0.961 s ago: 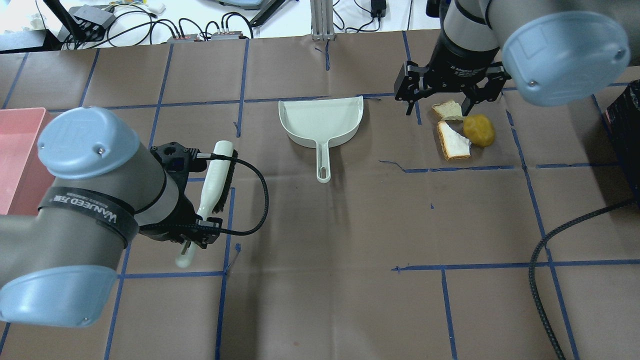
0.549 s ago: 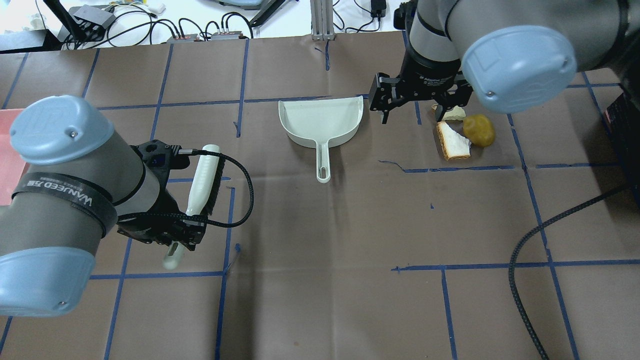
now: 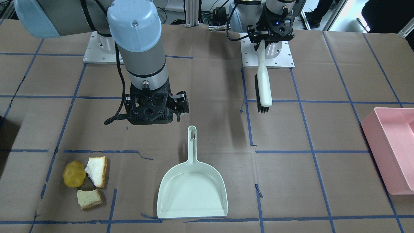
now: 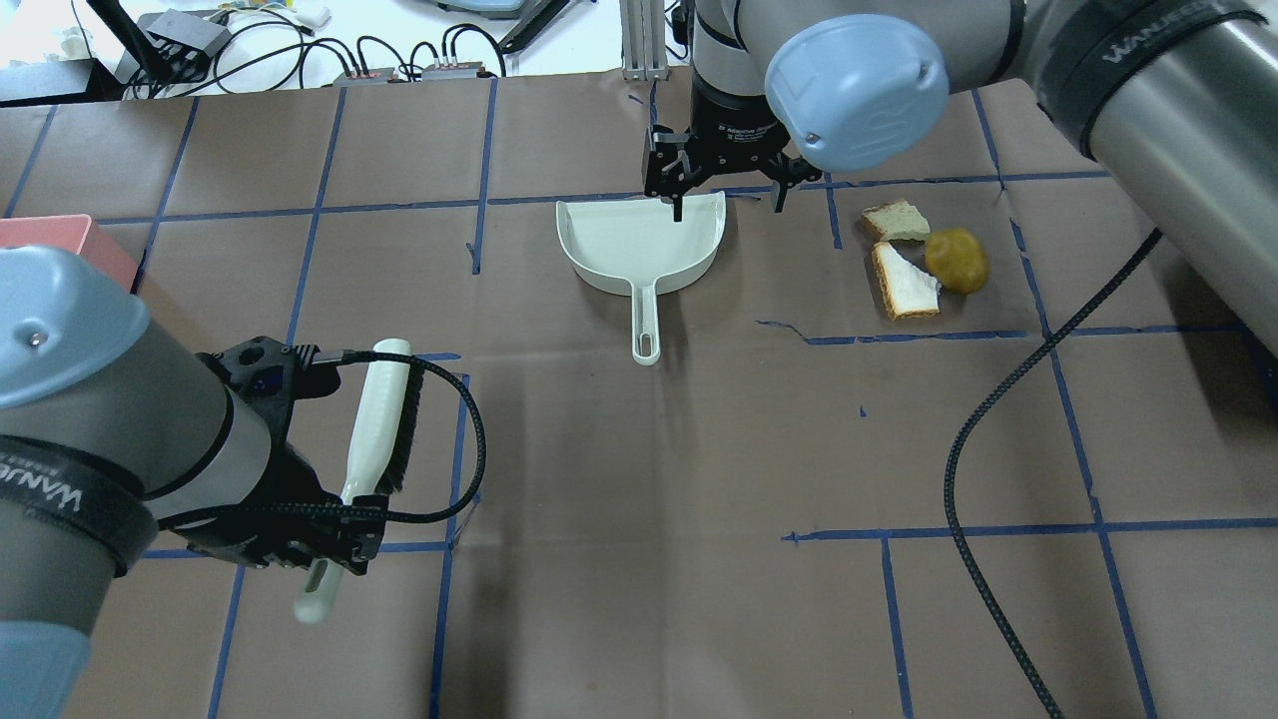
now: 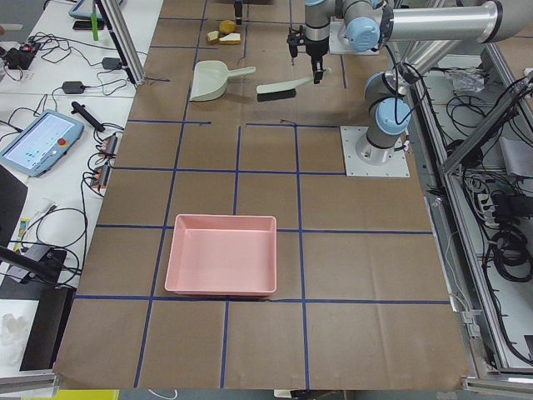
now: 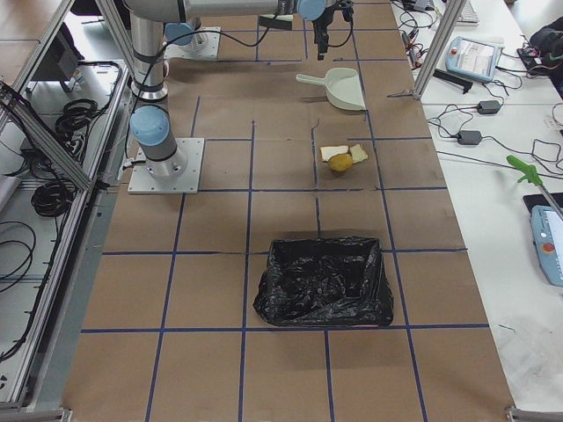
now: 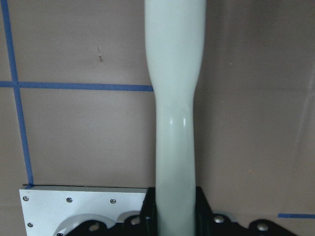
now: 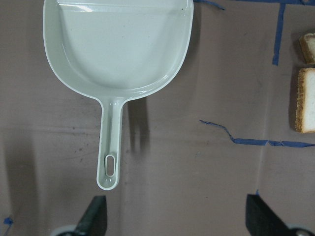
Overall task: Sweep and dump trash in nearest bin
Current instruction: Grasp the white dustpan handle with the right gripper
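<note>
Two fingers (image 8: 97, 219) of the right gripper (image 4: 729, 205) stand wide apart and we see nothing held between them. From its wrist camera we look straight down on the pale dustpan (image 8: 118, 49). The dustpan lies flat on the table (image 4: 649, 449), and the tip of its slotted handle (image 8: 109, 169) is just ahead of the fingers. This gripper hangs above the table, clear of the dustpan, with the right arm reaching across from its own side.

The left gripper (image 3: 261, 40) is clamped on the thin end of the brush (image 3: 263, 84). The wrist view shows its fingers (image 7: 147, 214) pressed against either side of the white handle. The brush points away from the gripper with its dark bristles turned sideways, and it is well apart from the dustpan.

The trash lies in a tight cluster on the robot's right, beyond the dustpan and apart from it. We count a yellow lump (image 4: 957, 260), a bread slice (image 4: 907, 283) touching it, and a smaller bread piece (image 4: 897, 220) just beside both. None of it is in the dustpan.

Farther out, a pink bin (image 5: 221, 265) sits near the table's left end. A bin lined with a black bag (image 6: 325, 281) sits toward the right end, beyond the trash.
</note>
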Controlling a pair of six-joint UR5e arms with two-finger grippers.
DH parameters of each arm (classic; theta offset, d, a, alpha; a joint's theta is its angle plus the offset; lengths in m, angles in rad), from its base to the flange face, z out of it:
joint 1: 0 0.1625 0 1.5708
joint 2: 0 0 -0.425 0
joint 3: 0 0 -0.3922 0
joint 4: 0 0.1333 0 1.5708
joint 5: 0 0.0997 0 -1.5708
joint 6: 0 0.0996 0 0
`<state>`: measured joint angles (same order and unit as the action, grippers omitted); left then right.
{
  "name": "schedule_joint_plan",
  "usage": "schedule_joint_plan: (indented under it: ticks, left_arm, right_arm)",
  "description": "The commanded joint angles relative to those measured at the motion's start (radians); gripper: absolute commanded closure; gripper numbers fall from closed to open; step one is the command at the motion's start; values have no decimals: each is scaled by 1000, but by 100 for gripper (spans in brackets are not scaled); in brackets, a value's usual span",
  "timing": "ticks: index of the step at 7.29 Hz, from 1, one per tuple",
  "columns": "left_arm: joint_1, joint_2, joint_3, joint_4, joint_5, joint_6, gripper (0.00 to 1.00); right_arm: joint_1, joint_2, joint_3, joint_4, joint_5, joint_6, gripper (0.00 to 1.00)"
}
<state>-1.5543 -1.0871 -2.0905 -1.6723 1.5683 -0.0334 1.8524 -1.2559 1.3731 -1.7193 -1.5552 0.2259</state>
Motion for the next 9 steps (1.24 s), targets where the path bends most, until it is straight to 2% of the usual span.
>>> schedule_joint_plan:
  ticks: [1, 2, 4, 6, 8, 9]
  left_arm:
    - [14, -19, -5, 5, -2, 9, 95]
    - [29, -52, 18, 5, 1, 16, 95]
    - [53, -124, 79, -6, 7, 30, 95]
    - [53, -135, 78, 6, 22, 30, 95]
    - [54, -137, 76, 16, 24, 30, 95]
    - [54, -137, 73, 16, 24, 30, 95]
  right_arm:
    - [77, 73, -9, -84, -9, 40, 0]
    - [115, 120, -8, -138, -11, 43, 0]
    - [143, 151, 6, -138, -12, 43, 0]
    - [136, 147, 87, -144, -12, 40, 0]
    - [123, 160, 135, -286, -22, 30, 0]
    - [122, 177, 120, -298, -57, 33, 0]
